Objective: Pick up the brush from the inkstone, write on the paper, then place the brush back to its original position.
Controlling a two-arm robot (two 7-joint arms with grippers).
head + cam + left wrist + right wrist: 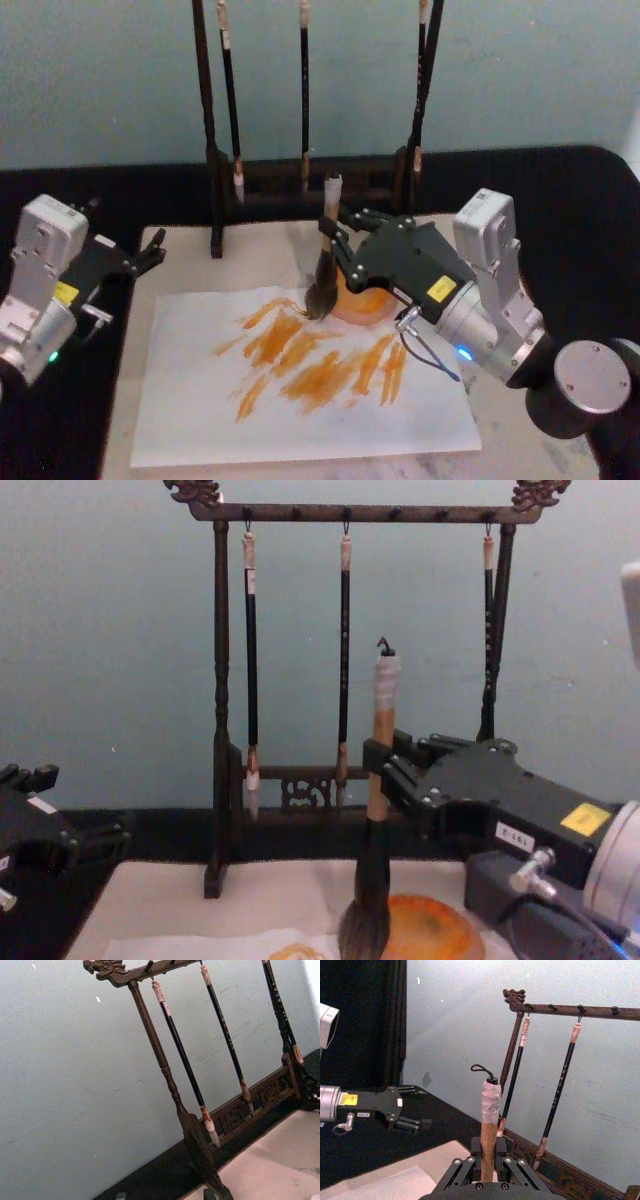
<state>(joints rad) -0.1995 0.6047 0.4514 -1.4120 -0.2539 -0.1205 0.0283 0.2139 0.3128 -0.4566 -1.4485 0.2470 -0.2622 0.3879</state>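
Brush (326,250) upright in right gripper (337,238), tip at dish edge

Brush stands near vertical at centre of the head view, white-wrapped end up. Right gripper's fingers are closed on the tan handle. Bushy tip hangs just left of the orange inkstone (365,306), over the top edge of the paper (200,400); contact cannot be told. Orange strokes cross the sheet. Left gripper (150,252) idle at left edge, fingers apart, holding nothing
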